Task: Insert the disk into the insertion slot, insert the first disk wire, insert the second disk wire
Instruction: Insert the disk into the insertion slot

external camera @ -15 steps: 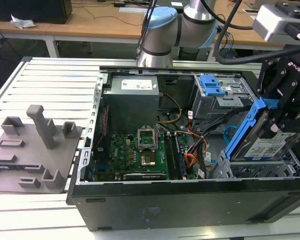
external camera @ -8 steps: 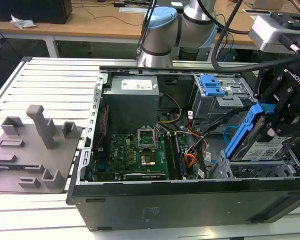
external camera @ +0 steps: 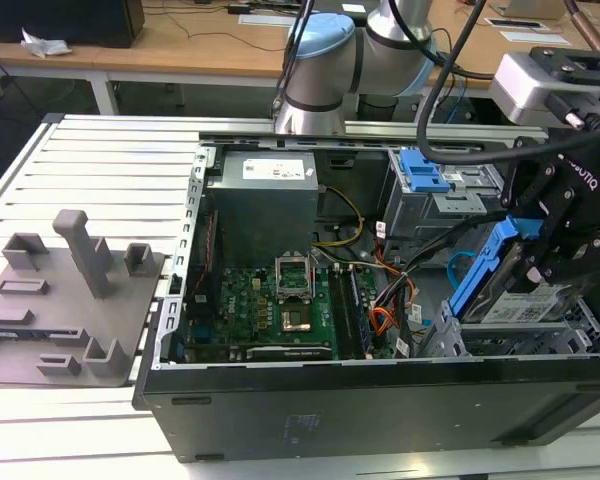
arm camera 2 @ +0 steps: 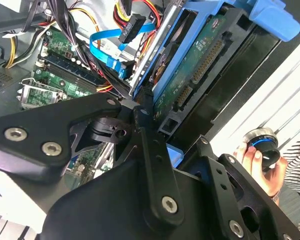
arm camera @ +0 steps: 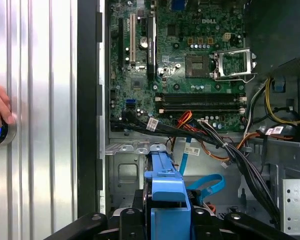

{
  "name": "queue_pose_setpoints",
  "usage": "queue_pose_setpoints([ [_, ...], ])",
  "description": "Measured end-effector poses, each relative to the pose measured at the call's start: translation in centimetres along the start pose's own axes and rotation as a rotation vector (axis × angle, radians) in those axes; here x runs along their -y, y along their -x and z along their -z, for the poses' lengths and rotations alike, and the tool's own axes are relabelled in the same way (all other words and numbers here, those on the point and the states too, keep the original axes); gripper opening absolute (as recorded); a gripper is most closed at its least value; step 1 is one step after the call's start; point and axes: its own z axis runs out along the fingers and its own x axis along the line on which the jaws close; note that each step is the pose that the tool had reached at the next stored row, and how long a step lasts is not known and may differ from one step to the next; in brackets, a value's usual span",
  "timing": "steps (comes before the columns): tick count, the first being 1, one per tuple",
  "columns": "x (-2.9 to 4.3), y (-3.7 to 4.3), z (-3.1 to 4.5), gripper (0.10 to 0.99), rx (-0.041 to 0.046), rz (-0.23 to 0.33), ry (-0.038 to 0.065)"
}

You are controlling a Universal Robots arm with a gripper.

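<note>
One disk (external camera: 485, 268), steeply tilted, hangs over the insertion slot (external camera: 585, 325); jaws clamp its blue carrier, leaving the connector edge free, I judge.

Silver arm (external camera: 315, 105) — black end effector (external camera: 533, 262)

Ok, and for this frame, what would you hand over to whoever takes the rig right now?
Gripper: shut on the disk, held tilted over the insertion slot at the exterior view's right.
Done: disk is in hand; nothing inserted.
Left: disk not yet seated in the slot. The second disk wire lies loose inside the case, and no wire is attached to the disk.
</note>
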Motion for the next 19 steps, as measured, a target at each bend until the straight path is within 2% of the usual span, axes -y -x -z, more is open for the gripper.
queue_pose_setpoints([
  [11,0.01,0.0,-0.15,0.361,0.0,0.0,0.0],
  [12,0.01,0.0,-0.16,0.373,-0.0001,0.0,0.0],
  [13,0.01,0.0,-0.15,0.435,-0.0002,0.0,0.0],
  [17,0.01,0.0,-0.16,0.435,-0.0001,0.0,0.0],
  [18,0.0,0.0,-0.17,0.42,0.0,0.0,0.0],
  [19,0.01,0.0,-0.17,0.353,-0.0001,0.0,0.0],
])
